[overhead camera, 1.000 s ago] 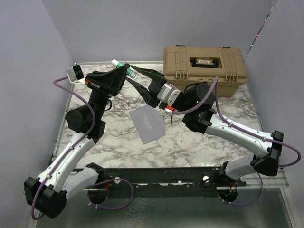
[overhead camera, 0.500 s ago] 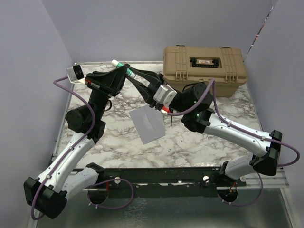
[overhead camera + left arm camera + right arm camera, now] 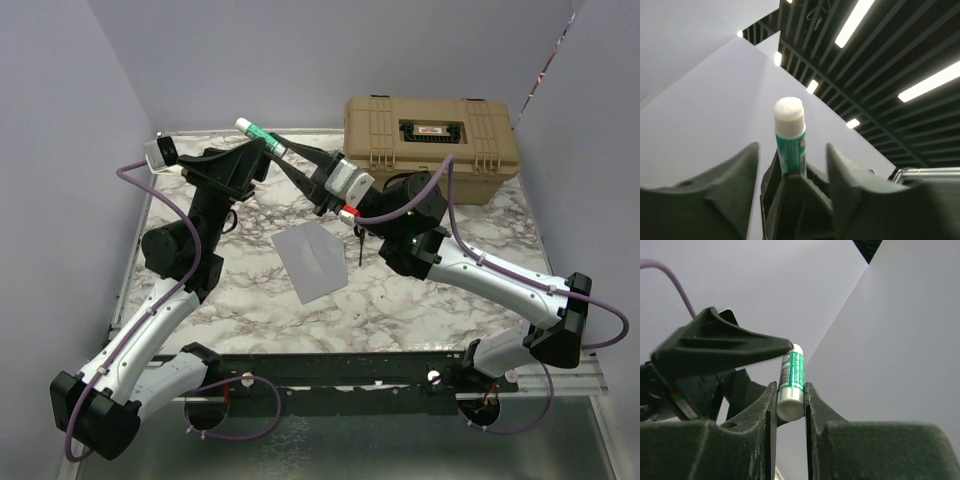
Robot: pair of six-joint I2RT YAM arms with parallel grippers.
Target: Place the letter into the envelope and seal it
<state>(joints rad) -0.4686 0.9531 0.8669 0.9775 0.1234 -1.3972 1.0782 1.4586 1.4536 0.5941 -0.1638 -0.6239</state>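
Note:
A green-and-white glue stick is held up in the air above the back of the table. In the right wrist view my right gripper is shut on the glue stick, its two jaws pressed against the tube's sides. My left gripper is open, its fingers standing apart on either side of the right gripper's tips, and the glue stick pokes up between them. The grey envelope lies flat on the marble table below both grippers. The letter is hidden.
A big tan hard case stands at the back right of the table. Both arms reach in over the middle, meeting at the back left. Plain walls close in on the left, back and right.
My left gripper's fingers have spread apart off the glue stick while my right gripper's jaws have closed onto it. Both grippers have stayed at about the same height.

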